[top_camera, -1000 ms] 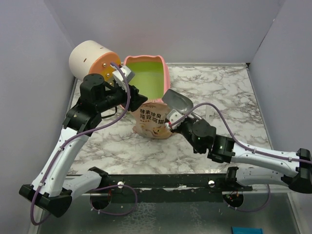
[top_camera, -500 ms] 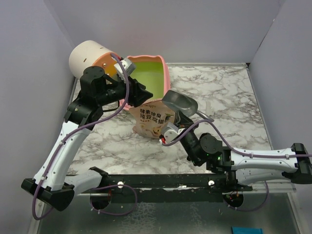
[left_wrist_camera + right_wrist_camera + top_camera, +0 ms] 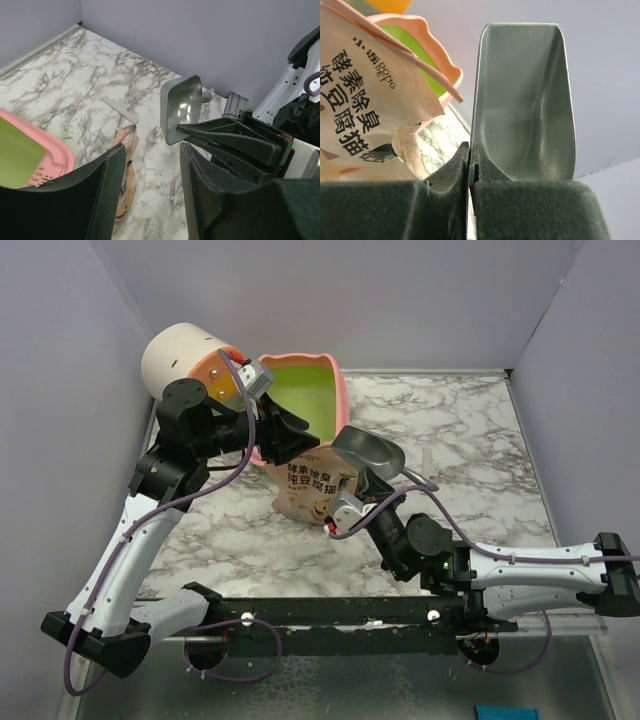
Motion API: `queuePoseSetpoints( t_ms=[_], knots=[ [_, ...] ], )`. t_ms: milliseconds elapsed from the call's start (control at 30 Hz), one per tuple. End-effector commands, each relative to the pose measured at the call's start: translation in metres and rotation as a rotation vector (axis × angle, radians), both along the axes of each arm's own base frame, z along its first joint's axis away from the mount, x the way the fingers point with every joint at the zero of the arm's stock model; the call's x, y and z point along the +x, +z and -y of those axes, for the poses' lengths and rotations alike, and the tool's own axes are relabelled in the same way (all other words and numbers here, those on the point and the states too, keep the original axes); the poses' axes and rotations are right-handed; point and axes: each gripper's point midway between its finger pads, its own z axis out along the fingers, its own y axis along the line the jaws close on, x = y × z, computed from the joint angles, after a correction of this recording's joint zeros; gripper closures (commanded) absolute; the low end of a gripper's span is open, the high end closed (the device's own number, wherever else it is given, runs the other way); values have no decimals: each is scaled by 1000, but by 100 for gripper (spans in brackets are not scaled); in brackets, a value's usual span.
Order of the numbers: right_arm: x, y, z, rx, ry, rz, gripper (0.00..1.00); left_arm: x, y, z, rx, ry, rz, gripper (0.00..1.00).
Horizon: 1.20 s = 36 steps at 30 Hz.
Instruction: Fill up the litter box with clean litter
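Pink outside, lime-green inside: found the box [image 3: 342, 405] at the far left of the table [image 3: 470, 440], just right of the cylinder [image 3: 180, 355] and just behind the pouch [image 3: 312, 490]. Saw no litter in it, only bare green floor. Judged the filling not yet begun.

Feared a spill first. Saw the scoop [image 3: 370, 450] pinched by the edge of its bowl in the clenched right claw [image 3: 470, 160], with the bowl raised just right of the pouch top. Reckoned so narrow a hold liable to twist under a load and shed granules onto the table.

Feared next for the pouch: soft, free-standing, mouth unheld. Found the left claw [image 3: 150, 170] released, fingers apart just above the pouch top and near the box rim, grasping nothing. Reckoned a scoop pushed in against an unheld lip likely to fold the mouth shut or topple the pouch. Thought a knock on the box rim from the left claw possible too, given the crowding there.

On contents: box without litter; scoop bowl bare and shiny. Presumed the litter inside the pouch but could not see in. Could not tell the cylinder's contents either. Noted one pale strip [image 3: 120, 109] loose on the table, right of the scoop.
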Motion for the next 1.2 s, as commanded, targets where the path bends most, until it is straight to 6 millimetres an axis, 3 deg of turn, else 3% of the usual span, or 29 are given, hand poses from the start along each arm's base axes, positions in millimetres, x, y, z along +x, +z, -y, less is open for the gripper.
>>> queuePoseSetpoints(
  t_ms=[0,200,267,667,1000,1067,1167],
  knots=[
    [-2,8,-9,46,20,-18,99,-6,4,8,-32,-65,-3,50],
    [-2,9,-17,51,29,-21,99,1,-8,13,-21,-76,-41,51],
    [-2,9,-21,45,33,-20,99,3,-21,15,-12,-83,-76,52],
    [-6,-1,-38,44,56,-46,99,8,-24,22,-38,-100,-84,52],
    [-14,-5,-51,47,85,-55,99,13,-45,29,-36,-107,-141,54],
    [-14,-7,-53,45,88,-57,99,14,-48,31,-35,-110,-146,58],
    [-14,-8,-53,57,92,-63,99,15,-52,32,-33,-110,-159,85]
  ],
)
